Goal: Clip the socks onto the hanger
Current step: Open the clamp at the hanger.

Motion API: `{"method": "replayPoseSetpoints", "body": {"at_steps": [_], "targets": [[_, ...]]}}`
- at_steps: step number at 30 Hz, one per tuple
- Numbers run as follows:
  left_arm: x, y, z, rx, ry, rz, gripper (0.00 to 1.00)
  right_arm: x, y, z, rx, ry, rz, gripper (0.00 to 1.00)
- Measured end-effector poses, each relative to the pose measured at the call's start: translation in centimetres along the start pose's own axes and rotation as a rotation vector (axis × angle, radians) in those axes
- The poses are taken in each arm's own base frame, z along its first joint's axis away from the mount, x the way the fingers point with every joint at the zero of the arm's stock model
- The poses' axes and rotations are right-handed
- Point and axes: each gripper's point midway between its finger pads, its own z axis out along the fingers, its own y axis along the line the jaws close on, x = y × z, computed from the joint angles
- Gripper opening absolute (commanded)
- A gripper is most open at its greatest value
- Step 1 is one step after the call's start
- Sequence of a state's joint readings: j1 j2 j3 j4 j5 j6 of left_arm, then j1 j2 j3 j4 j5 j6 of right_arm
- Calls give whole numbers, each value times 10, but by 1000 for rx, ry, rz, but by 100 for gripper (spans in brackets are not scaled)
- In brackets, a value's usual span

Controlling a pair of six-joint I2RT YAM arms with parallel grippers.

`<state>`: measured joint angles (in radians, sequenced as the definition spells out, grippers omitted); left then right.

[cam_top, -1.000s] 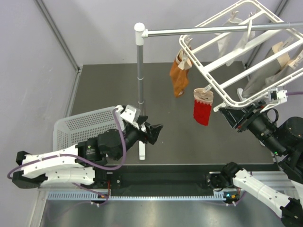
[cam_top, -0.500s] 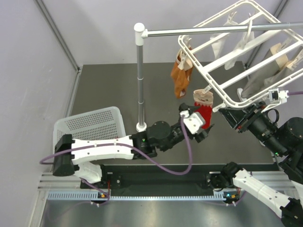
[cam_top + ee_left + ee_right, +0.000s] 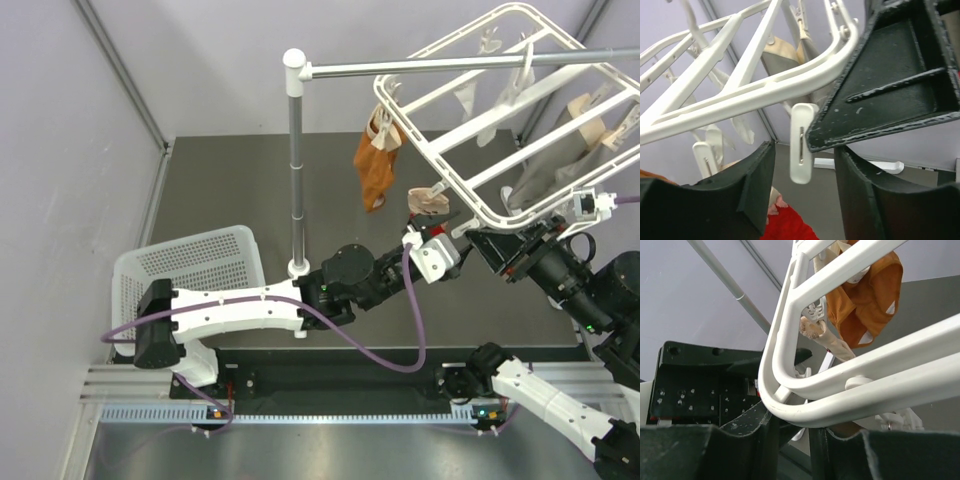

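The white hanger (image 3: pixel 470 185) hangs tilted from the rail. An orange sock (image 3: pixel 377 165) and a red sock are clipped to its near-left edge. Only the red sock's pale cuff (image 3: pixel 428 199) shows from above. My right gripper (image 3: pixel 480 240) is shut on the hanger's near corner (image 3: pixel 790 407). My left gripper (image 3: pixel 452 238) is open just under that corner. In the left wrist view a free white clip peg (image 3: pixel 801 142) dangles between its fingers (image 3: pixel 757 175), untouched. The red sock (image 3: pixel 790 227) lies low between them. White and beige socks (image 3: pixel 590 120) hang further back.
The grey stand's pole (image 3: pixel 296 160) rises mid-table, its rail (image 3: pixel 450 66) running right over the hanger. A white perforated basket (image 3: pixel 190 270) sits at the near left. My left arm stretches across the table's near middle. Grey walls close in at the left and back.
My left arm has swung from beside the basket to the right and up under the hanger's near corner, now covering the red sock from above. The right gripper keeps its hold.
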<state>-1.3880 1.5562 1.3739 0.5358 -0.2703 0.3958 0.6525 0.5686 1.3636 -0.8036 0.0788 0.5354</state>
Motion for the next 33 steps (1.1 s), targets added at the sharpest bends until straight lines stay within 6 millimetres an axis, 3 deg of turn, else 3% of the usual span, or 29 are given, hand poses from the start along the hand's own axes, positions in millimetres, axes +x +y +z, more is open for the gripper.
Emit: {"method": "replayPoseSetpoints", "body": {"at_steps": [4,5,6,8,9,16,33], "targets": [[3,-7,4,25,6,4,35,-1,0,0,0,-5,0,0],[6,-8,5,28,13,5,29,-1,0,0,0,-5,0,3],[7,-8,5,26,18,6,15,-1,-1,0,4,-4,-1,9],[7,-6,6,26,28,-2,3,-2,-1,0,8,-9,0,27],[6,-6,6,27,33,-6,0,-3,-1,0,8,-16,0,29],[-1,-6,9,35,50,-43,0,-12,0,-3,16,-41,1,41],[-1,-7,13,25,56,-95,0,-17,1,4,24,-44,-9,45]]}}
